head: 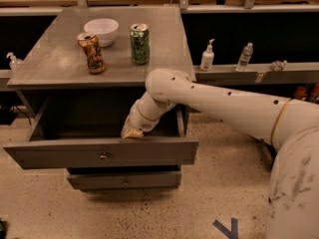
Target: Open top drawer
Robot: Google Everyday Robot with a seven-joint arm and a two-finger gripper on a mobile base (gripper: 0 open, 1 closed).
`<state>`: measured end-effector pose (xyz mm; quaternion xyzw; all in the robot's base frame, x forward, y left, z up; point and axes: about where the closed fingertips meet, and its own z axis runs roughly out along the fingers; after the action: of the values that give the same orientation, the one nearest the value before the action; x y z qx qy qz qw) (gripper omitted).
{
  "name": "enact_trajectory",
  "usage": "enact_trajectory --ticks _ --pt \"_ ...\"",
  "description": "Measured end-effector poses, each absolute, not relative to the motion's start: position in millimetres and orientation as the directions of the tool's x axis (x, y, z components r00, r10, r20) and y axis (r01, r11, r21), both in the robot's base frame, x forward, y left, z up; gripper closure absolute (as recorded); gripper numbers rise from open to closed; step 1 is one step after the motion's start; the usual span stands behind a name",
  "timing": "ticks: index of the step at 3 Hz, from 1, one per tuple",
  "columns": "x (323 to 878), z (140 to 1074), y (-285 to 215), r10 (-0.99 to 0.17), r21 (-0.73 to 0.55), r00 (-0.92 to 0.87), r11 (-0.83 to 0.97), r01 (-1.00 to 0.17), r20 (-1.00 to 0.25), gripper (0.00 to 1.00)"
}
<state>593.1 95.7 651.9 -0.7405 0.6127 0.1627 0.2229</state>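
The top drawer (65, 153) is a wide grey drawer with a small round metal knob (103, 157) at the centre of its front. It stands pulled far out from the grey cabinet, and its inside is dark. My gripper (131, 131) hangs at the end of the white arm (214, 101), just inside the drawer, right behind the top edge of the front panel and a little right of the knob. It holds nothing that I can see.
On the cabinet top (50, 63) stand a white bowl (101, 31), a brown can (92, 53) and a green can (140, 44). A lower drawer (124, 180) sticks out slightly. Bottles (207, 57) stand on a shelf at the right. The floor is speckled.
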Motion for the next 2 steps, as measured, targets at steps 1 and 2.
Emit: enact_trajectory --ticks 1,2 --pt "579.4 641.4 98.7 -0.836 -0.111 0.203 -0.170 -0.979 -0.511 1.00" --pt "562.6 650.6 96.6 -0.806 -0.141 0.258 -0.216 -0.966 -0.533 1.00"
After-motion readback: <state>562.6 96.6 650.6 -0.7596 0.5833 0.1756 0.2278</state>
